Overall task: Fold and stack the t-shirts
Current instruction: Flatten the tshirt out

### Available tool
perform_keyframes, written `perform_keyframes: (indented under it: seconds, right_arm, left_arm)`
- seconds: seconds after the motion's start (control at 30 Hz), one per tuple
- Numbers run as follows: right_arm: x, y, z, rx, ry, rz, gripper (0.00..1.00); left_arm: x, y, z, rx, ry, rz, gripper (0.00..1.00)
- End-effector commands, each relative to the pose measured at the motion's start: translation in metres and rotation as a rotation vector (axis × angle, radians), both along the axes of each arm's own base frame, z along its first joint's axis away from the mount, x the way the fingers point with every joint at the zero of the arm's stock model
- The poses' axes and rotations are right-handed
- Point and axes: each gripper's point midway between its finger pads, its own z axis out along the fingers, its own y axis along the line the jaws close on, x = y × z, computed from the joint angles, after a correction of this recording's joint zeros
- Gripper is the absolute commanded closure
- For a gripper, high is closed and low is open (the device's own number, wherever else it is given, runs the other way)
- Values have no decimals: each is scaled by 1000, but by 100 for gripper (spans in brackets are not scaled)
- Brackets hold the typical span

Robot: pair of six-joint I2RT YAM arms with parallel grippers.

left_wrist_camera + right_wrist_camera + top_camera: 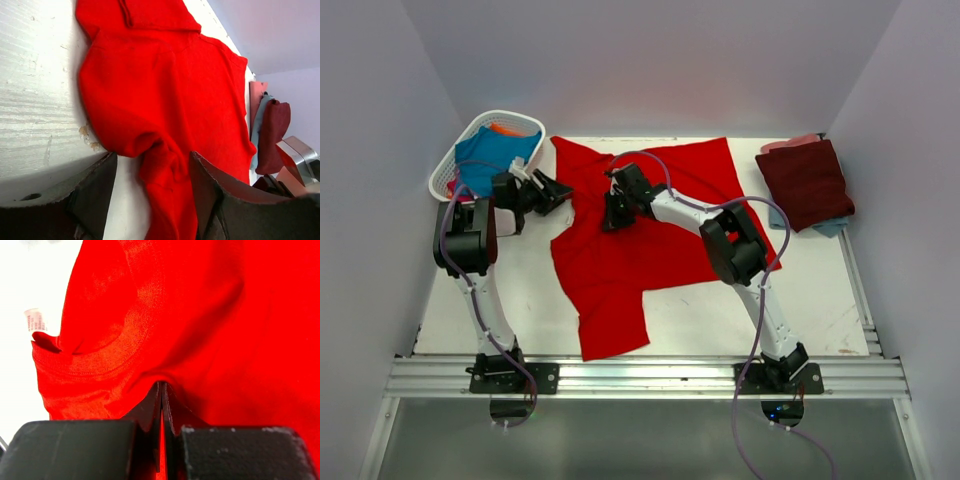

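The left arm and right arm were white tubes with bulky black joints, a lilac cable trailing along each.

The large red t-shirt lies spread and rumpled across the tabletop. At the far right, the folded maroon t-shirt tops a pale blue t-shirt and pink t-shirt. A teal t-shirt and orange t-shirt lie heaped in the basket.
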Motion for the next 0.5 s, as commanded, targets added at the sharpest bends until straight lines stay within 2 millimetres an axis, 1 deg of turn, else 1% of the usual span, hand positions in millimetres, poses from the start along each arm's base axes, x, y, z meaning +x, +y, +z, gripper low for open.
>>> perform_keyframes:
  seconds: [0.0, 0.03, 0.07, 0.1, 0.13, 0.17, 0.2, 0.23, 0.27, 0.3, 0.33, 0.37, 0.47]
  right_arm:
    - [-9, -30, -38, -147, 42, -20, 100]
    - [-10, -30, -38, -146, 44, -18, 100]
    - [-10, -30, -38, -145, 45, -17, 100]
    - [-11, -31, -38, -145, 47, -18, 100]
    - [-10, -30, -37, -143, 43, -17, 100]
    - [-11, -31, -39, -147, 46, -18, 100]
    - [-12, -32, -40, -149, 47, -19, 100]
    - [-12, -32, -40, -149, 48, -20, 100]
    - [-13, -33, -39, -149, 48, -18, 100]
    - [-15, -34, -41, -151, 54, -16, 100]
    - [-14, -33, -39, -147, 48, -17, 100]
    - [-17, -35, -42, -151, 54, -16, 100]
    - [-17, -36, -41, -148, 49, -17, 100]
  left_arm:
    - [-5, 7, -26, -15, 79, 19, 35]
    - [-3, 8, -28, -12, 96, 27, 35]
    - [-1, 10, -28, -11, 104, 38, 39]
    - [3, 13, -30, -3, 115, 59, 44]
    - [5, 14, -30, -1, 116, 67, 52]
    - [7, 14, -28, -7, 115, 73, 74]
    - [12, 15, -26, -9, 106, 76, 86]
    - [14, 15, -26, -11, 106, 74, 95]
    - [17, 16, -25, -9, 104, 76, 100]
    - [22, 17, -23, -3, 98, 80, 100]
    - [23, 17, -22, -1, 96, 79, 100]
    - [26, 18, -20, -1, 90, 81, 100]
    - [28, 18, -5, 8, 56, 76, 100]
